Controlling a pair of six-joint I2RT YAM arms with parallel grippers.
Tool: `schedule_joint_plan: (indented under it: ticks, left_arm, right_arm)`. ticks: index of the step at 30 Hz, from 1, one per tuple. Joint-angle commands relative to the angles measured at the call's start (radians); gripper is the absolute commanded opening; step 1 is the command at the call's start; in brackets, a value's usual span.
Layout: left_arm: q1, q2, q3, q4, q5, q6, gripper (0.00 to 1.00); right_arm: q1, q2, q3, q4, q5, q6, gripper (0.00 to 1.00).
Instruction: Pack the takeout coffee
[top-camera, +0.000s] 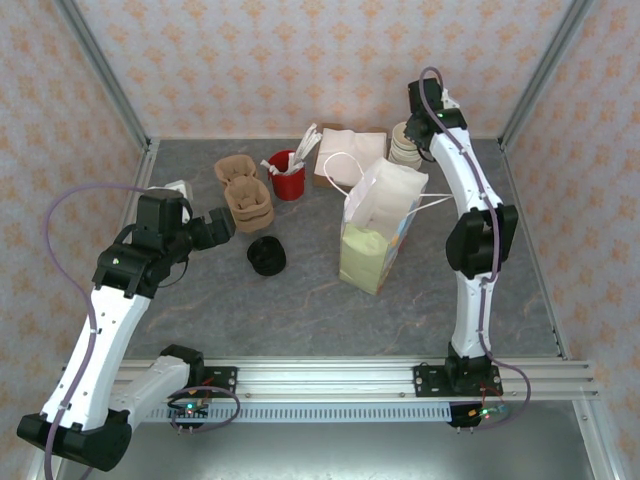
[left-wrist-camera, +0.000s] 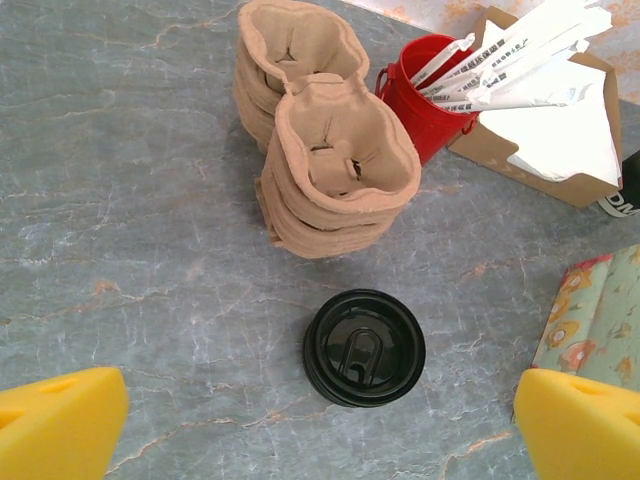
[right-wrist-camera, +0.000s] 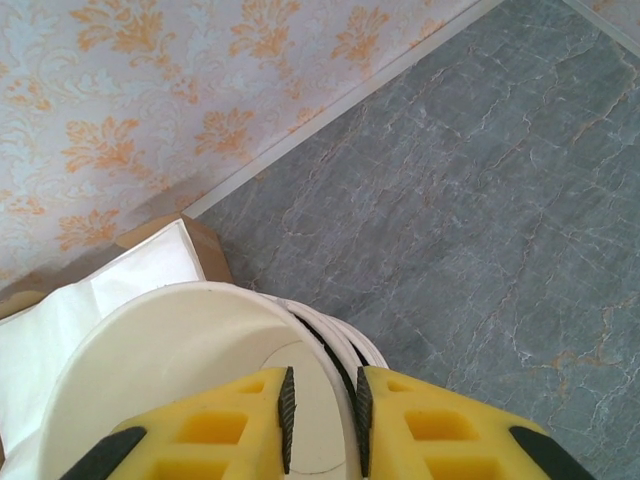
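The takeout coffee is out of view. A stack of lidless cream-rimmed cups (top-camera: 404, 150) stands at the back right. My right gripper (right-wrist-camera: 322, 415) hangs over the stack (right-wrist-camera: 170, 370), slightly open: one finger is inside the top cup, the other is outside its rim, and a narrow gap shows at the inner pad. In the top view that gripper (top-camera: 412, 130) points down at the stack. A low black lid stack (left-wrist-camera: 364, 347) lies on the table (left-wrist-camera: 120, 200). My left gripper (left-wrist-camera: 320, 425) is open wide above it, its yellow fingertips (left-wrist-camera: 60, 425) far apart.
A paper bag (top-camera: 375, 235) stands open mid-table, and its flowered side (left-wrist-camera: 600, 320) is right of the lids. Stacked brown cup carriers (left-wrist-camera: 335, 170), a red cup of wrapped sticks (left-wrist-camera: 425, 95) and a napkin box (left-wrist-camera: 550, 130) sit behind. Walls enclose the table.
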Motion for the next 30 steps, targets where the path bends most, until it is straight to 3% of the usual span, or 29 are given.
schedule_joint_plan:
  ticks: [1,4,11,30]
  left_arm:
    - [-0.006,-0.016,0.005,-0.028,-0.007,-0.006,1.0]
    - [-0.005,-0.018,0.002,-0.027,-0.009,-0.005,1.0]
    - [-0.005,-0.02,-0.002,-0.028,-0.014,0.0,1.0]
    - [-0.006,-0.028,-0.008,-0.027,0.002,-0.006,1.0]
  right_arm:
    - [0.004,0.022,0.033,-0.027,0.008,0.001,0.25]
    - [0.004,0.023,0.034,-0.026,0.009,0.0,0.25]
    - [0.004,0.021,0.062,-0.04,0.008,-0.002,0.13]
    - [0.008,-0.134,0.016,-0.047,-0.003,0.021,0.02]
